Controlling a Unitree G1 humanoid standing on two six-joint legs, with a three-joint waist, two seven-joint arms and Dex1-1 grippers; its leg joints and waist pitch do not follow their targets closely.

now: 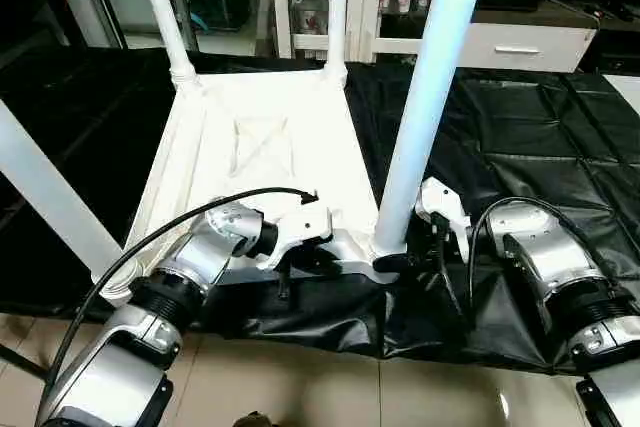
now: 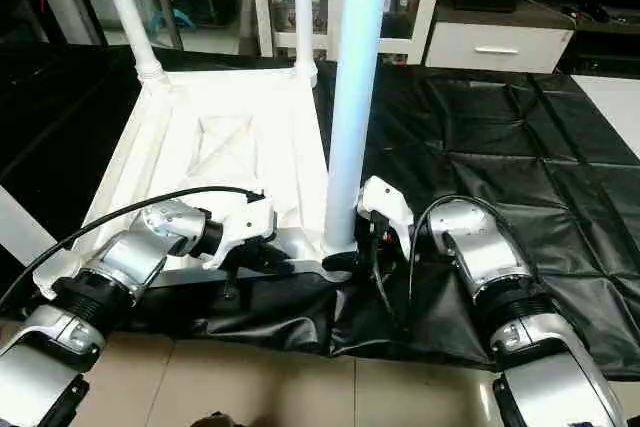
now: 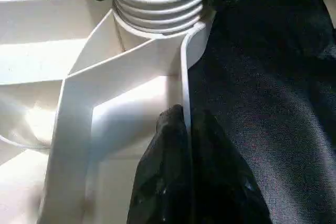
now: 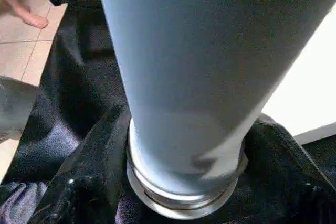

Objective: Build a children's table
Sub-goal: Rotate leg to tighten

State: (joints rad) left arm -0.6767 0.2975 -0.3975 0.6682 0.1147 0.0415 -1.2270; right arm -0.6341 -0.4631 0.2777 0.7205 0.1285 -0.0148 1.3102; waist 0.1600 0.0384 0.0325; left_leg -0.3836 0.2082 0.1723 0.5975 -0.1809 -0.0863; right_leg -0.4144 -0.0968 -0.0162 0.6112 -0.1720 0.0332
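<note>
- The left claw [image 1: 300, 265] is clamped on the near rim of the children's table [image 1: 265, 142], one black finger [image 3: 168, 166] on each side of the thin white edge wall.
- The right claw [image 2: 352, 259] sits at the foot of the near right leg [image 1: 430, 97], its fingers set around the base; whether they press on it cannot be told.
- That leg stands upright in the near right corner socket, threads showing at its foot in the left wrist view.
- The children's table lies upside down on the black-draped tabletop [image 1: 540, 147], X-ribbed underside up, at the near left part of the cloth.
- Near left leg [image 1: 50, 197] leans out leftward.
- Two far legs [image 1: 160, 7] rise from the far corner sockets.
- A white cabinet [image 1: 520, 42] stands beyond the tabletop.
</note>
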